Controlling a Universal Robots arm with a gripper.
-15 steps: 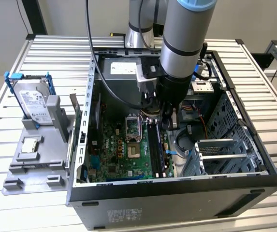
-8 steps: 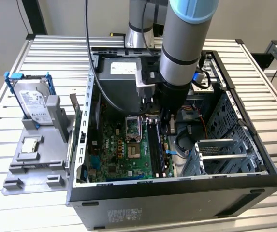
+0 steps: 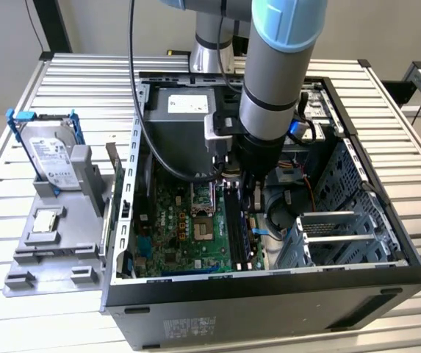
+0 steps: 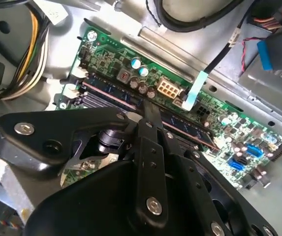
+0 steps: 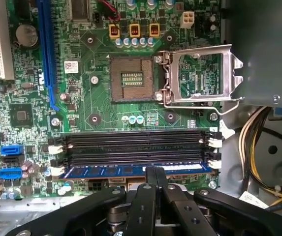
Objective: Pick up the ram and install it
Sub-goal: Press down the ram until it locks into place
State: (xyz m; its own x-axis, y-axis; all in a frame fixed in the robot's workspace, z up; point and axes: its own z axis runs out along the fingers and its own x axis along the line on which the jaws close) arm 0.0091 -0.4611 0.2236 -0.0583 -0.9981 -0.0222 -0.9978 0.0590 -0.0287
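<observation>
The ram (image 5: 106, 171) is a long blue stick standing in the slot nearest the board's edge on the green motherboard (image 5: 96, 103). White latches sit at both ends of it. My gripper (image 5: 155, 170) is shut, and its black fingertips meet on the stick's top edge near the middle. The fingers lie side by side along the stick's length rather than across it. In the exterior view the gripper (image 3: 254, 197) reaches down into the open computer case, right over the black slots and the ram (image 3: 247, 239). The second wrist view has the gripper (image 4: 148, 104) tip on the same slot row.
Three empty black slots (image 5: 131, 145) lie beside the ram, then the bare processor socket (image 5: 131, 78) with its metal frame (image 5: 202, 73) swung open. Yellow cables (image 5: 254, 142) run past the slot ends. On the exterior view's left, a hard drive (image 3: 52, 154) leans on a grey stand (image 3: 56, 235).
</observation>
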